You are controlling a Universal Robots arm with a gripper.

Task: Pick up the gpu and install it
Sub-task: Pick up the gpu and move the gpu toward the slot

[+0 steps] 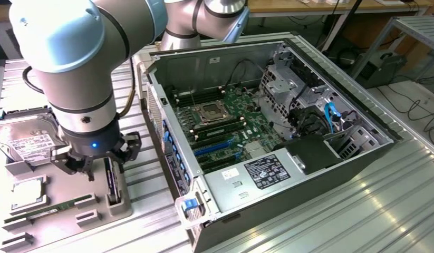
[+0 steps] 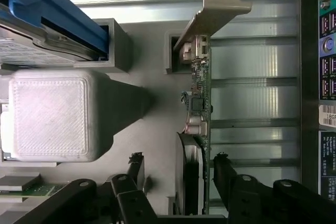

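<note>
Gripper [image 1: 100, 164] spread wide, hanging right over the gpu [image 2: 202, 93], one finger either side of it. The card stands on edge in a slot of the grey holder [image 1: 62, 203] on the tabletop, just beside the open computer case [image 1: 224, 190]. It shows a thin green board, a dark face and a silver bracket [image 2: 212, 6] bent over at one end.

Arm [image 1: 83, 68] hangs straight down, wrist [image 1: 90, 124] vertical, blue light on; gripper [image 1: 103, 164] points downward, black fingers [image 2: 135, 169] spread wide apart.
</note>
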